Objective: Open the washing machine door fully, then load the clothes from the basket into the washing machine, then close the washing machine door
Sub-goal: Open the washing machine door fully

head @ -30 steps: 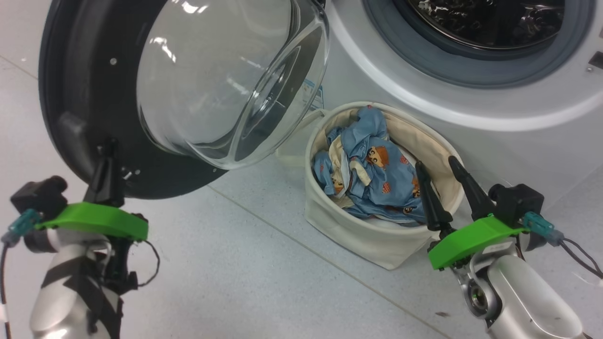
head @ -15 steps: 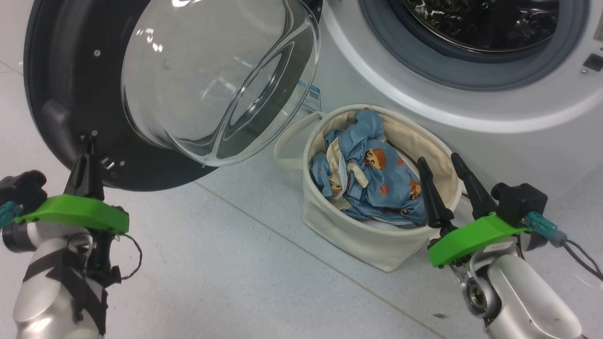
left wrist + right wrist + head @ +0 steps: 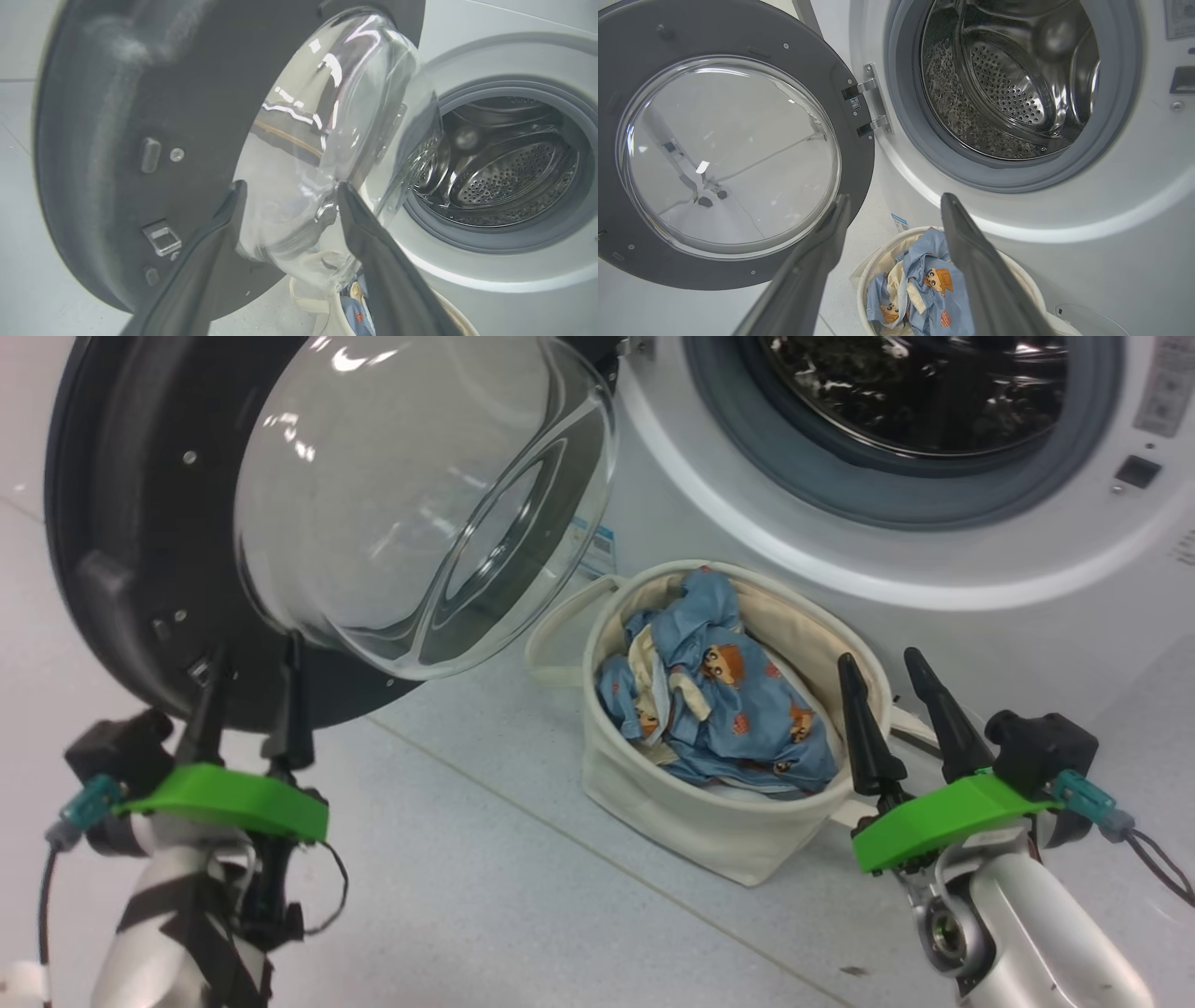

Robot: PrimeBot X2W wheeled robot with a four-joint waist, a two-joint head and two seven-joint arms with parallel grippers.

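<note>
Left gripper (image 3: 249,695) points up just under the washing machine door (image 3: 93,541), fingers now parted and empty where earlier they were pinched together; right gripper (image 3: 879,663), likewise parted and empty, stands past the basket (image 3: 653,803) of clothes (image 3: 728,709) beside that door.

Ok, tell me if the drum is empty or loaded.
Empty, as far as it shows: the drum is bare perforated steel, and the blue clothes lie in the basket.
</note>
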